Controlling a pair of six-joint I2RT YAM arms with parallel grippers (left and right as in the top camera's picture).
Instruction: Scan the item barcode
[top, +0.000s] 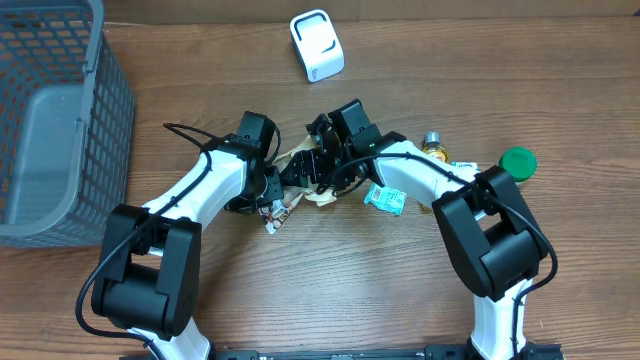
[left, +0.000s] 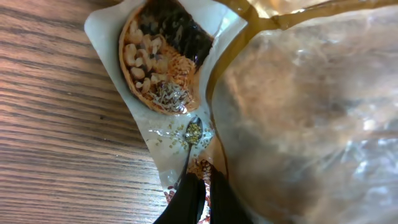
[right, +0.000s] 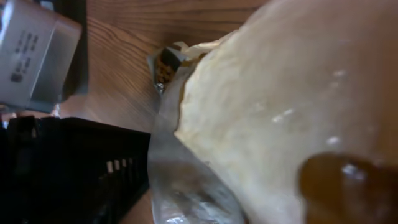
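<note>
**Snack packet pinched at the seam, barcode not yet facing the scanner**

My left gripper (left: 200, 182) has its fingers pressed together on the bottom seam of the snack packet (left: 292, 112). Only the thin flat edge is between them, so the printed face with its bowl of grains and the clear bulging body both stay uncovered. I judge that grip is there to leave the label free to turn.

My right gripper (top: 327, 160) sits against the other side of the same packet. Its camera is so close that plastic fills the view and no fingertip shows, but it is spread and closing.

The packet hangs between my two wrists near the middle of the wooden table (top: 350, 290), partly hidden under them from above.

The white scanner (top: 317, 45) stands at the far edge, apart from the packet, with its window towards me. I see no barcode on the face in view. I would guess it lies on the far side and needs turning towards the scanner.
</note>
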